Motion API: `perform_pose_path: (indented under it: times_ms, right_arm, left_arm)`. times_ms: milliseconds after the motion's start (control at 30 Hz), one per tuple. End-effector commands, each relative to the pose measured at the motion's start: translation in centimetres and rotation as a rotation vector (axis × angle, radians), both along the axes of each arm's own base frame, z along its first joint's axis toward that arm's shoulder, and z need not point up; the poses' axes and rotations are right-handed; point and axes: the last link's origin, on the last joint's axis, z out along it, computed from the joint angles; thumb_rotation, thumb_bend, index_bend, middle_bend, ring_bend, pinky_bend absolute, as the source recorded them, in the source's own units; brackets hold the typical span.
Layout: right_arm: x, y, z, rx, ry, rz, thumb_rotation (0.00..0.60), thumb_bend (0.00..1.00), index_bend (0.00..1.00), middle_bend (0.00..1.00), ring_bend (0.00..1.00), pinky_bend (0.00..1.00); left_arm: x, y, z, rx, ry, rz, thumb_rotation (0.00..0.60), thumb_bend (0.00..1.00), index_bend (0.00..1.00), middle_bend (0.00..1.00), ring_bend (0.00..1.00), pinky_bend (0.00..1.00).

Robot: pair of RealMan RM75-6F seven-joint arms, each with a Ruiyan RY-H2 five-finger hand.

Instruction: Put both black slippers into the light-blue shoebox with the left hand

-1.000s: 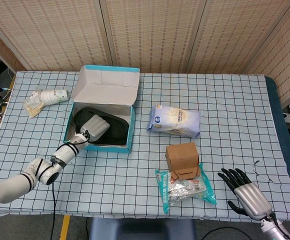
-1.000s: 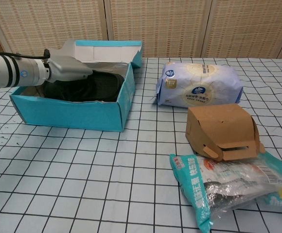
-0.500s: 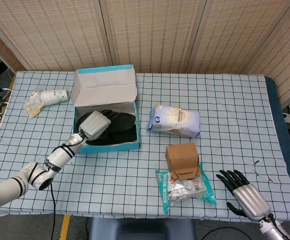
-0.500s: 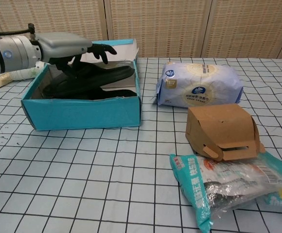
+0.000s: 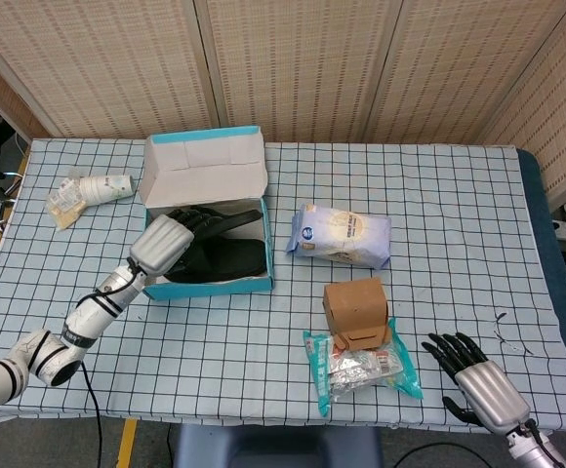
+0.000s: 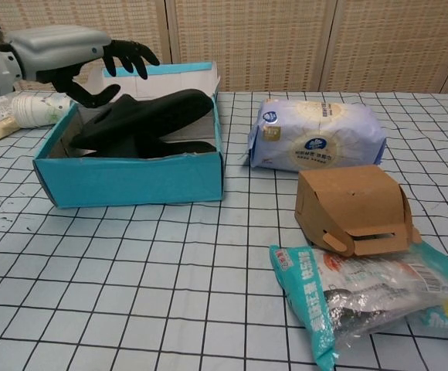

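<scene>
Black slippers both in box, top one leaning on the wall | left hand above, fingers apart, holds nothing | risk: a bump could tip that slipper out

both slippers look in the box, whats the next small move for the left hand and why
Probably lift the left hand up and back, clear of the shoebox. It hovers open over the box holding nothing, and both slippers lie inside, the upper one tilted with its tip above the rim. A light press could settle it first.
</scene>
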Motion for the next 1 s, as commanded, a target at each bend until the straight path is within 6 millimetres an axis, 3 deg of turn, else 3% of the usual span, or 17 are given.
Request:
perform_pose_path:
  times_ms: [33, 233, 400, 533, 1000]
  right_arm:
    - [0.0, 0.0, -0.1, 0.004, 0.001, 0.003, 0.600, 0.25, 0.00, 0.00, 0.00, 0.00]
    - [0.2, 0.2, -0.2, 0.015, 0.000, 0.012, 0.600, 0.25, 0.00, 0.00, 0.00, 0.00]
    - [0.2, 0.3, 0.1, 0.009, -0.008, 0.012, 0.600, 0.25, 0.00, 0.00, 0.00, 0.00]
    - [0.1, 0.3, 0.1, 0.013, -0.007, 0.012, 0.600, 0.25, 0.00, 0.00, 0.00, 0.00]
    - [0.1, 0.3, 0.0, 0.017, 0.001, 0.009, 0.600, 0.25, 0.00, 0.00, 0.00, 0.00]
  left_arm:
    - [-1.7, -2.7, -0.2, 0.001, -0.089, -0.018, 0.600, 0.60, 0.22, 0.30, 0.25, 0.34]
    - [-2.4, -3.6, -2.1, -0.077, -0.055, 0.030, 0.600, 0.60, 0.17, 0.27, 0.21, 0.30]
    - [-3.0, -3.3, -3.3, -0.113, -0.005, 0.080, 0.600, 0.60, 0.09, 0.11, 0.05, 0.21]
    - [-3.3, -3.1, -3.5, -0.113, 0.016, 0.101, 0.600, 0.59, 0.02, 0.01, 0.00, 0.16]
    - [-3.4, -1.7, -3.9, -0.104, 0.072, 0.132, 0.600, 0.59, 0.00, 0.00, 0.00, 0.08]
